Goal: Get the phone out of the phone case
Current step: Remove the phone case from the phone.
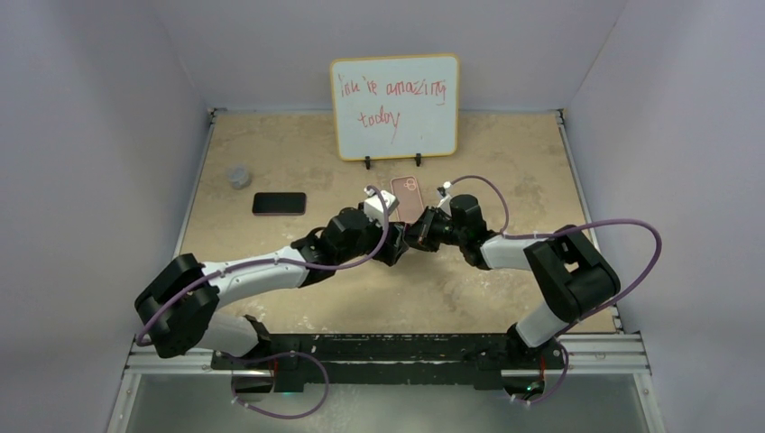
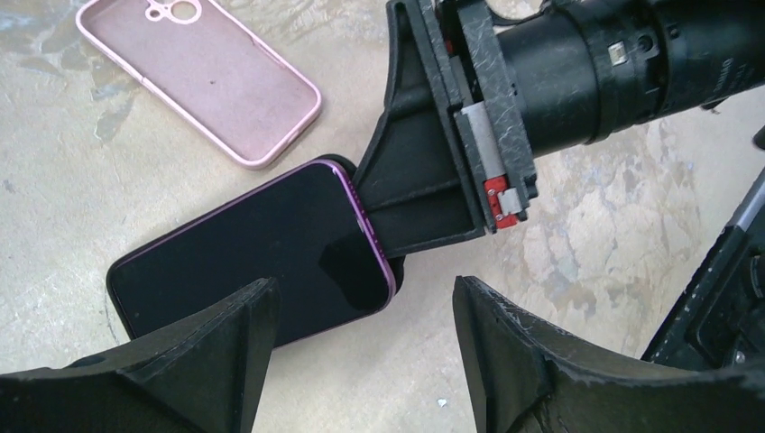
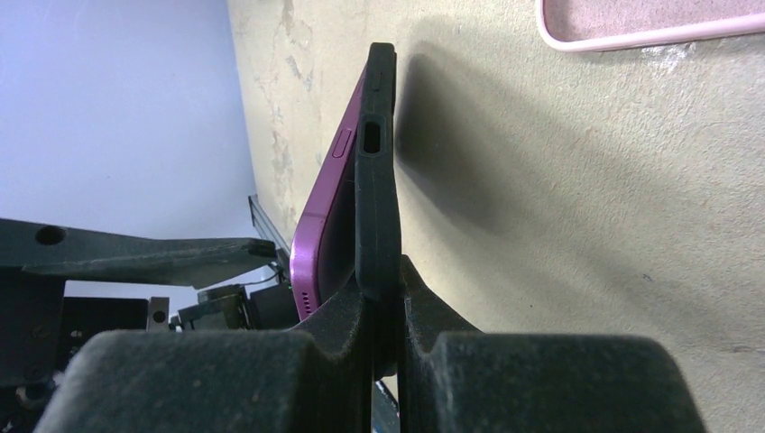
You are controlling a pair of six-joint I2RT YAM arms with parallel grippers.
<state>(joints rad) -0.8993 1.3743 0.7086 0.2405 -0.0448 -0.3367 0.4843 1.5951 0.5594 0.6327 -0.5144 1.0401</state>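
While the right gripper (image 3: 383,311) pinches the matte black case (image 3: 377,135), the left gripper (image 2: 364,287) gapes wide.

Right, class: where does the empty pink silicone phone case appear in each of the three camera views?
Top external: the empty pink silicone phone case lies near the centre, just below the whiteboard.
Left wrist: upper left, lying flat.
Right wrist: top right corner, only one rim showing.
Shared landmark: the right gripper, shut on the black phone case, near the pink one in all three.
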